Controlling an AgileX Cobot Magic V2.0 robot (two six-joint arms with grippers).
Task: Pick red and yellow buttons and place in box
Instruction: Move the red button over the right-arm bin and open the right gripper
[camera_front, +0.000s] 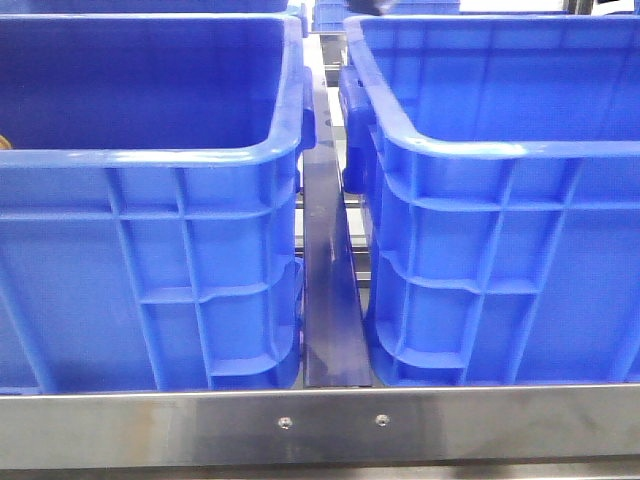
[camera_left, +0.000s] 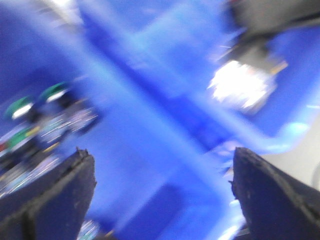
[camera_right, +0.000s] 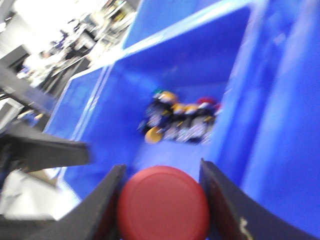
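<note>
Two large bright blue plastic crates with ribbed walls and thick rolled rims fill the front view, the left crate (camera_front: 150, 290) and the right crate (camera_front: 500, 280) standing side by side on a steel-edged table (camera_front: 330, 425), with a dark metal strip (camera_front: 330, 300) between them.

The right gripper (camera_right: 162, 200) is closed on a round red button cap (camera_right: 163, 202), which sits between its dark fingers (camera_right: 220, 200) above a blue crate (camera_right: 175, 70). A blurred heap of small buttons (camera_right: 182, 122), some yellow-capped and some red, lies on that crate's floor.

The left gripper (camera_left: 162, 190) is spread wide and holds nothing, over a blurred blue rim (camera_left: 165, 115); green-capped buttons (camera_left: 35, 115) show to one side.
</note>
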